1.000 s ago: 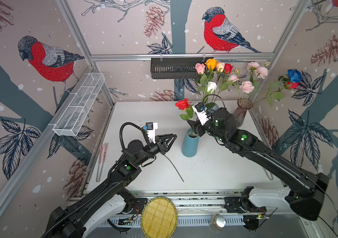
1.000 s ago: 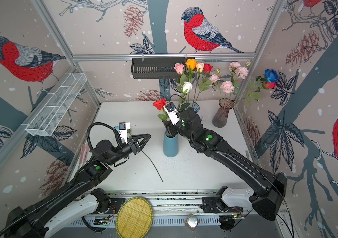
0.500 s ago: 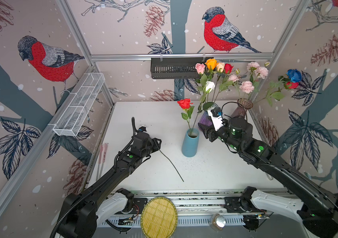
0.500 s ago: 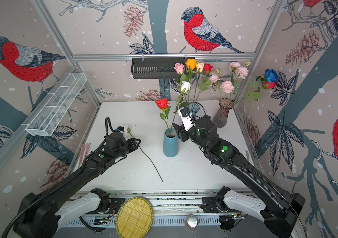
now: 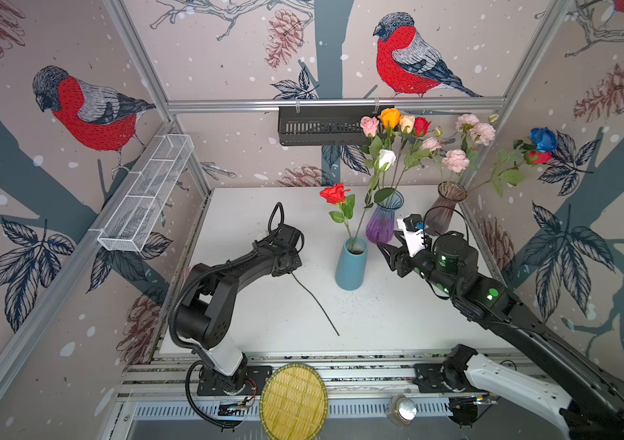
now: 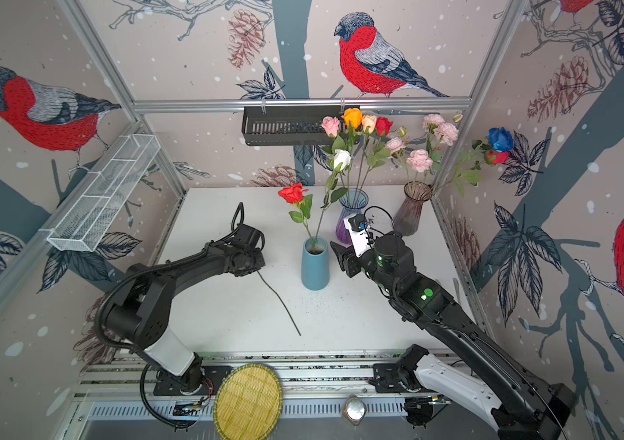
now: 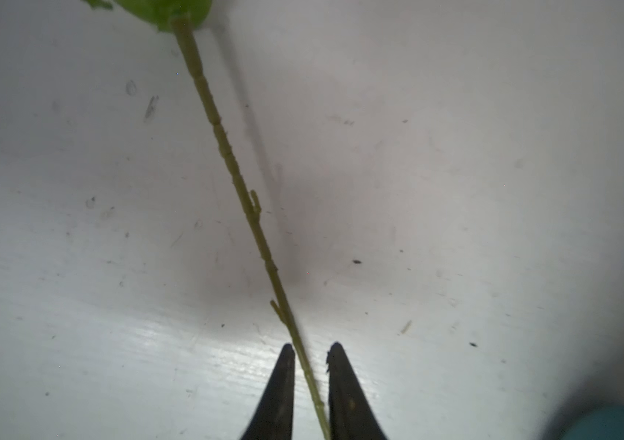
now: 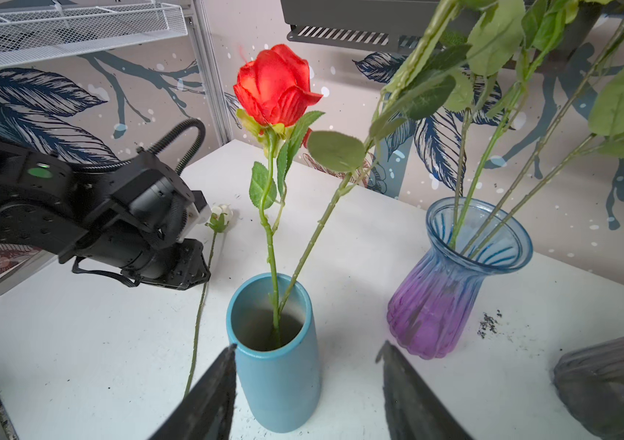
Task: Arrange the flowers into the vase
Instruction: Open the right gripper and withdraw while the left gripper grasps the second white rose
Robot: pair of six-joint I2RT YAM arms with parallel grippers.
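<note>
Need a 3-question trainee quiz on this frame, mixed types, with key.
1. True or false: the right gripper holds the red rose.
2. The loose stem on the table sits between the jaws of: A) the left gripper B) the right gripper C) neither.
3. How many stems stand in the teal vase?
Key: 1 false; 2 A; 3 two.

On the white table (image 5: 264, 324) stand a blue vase (image 5: 351, 266), a purple glass vase (image 5: 382, 224) just behind it and a smoky vase (image 5: 445, 207) at the right edge. A loose flower (image 5: 316, 303) lies flat, left of the blue vase.
</note>
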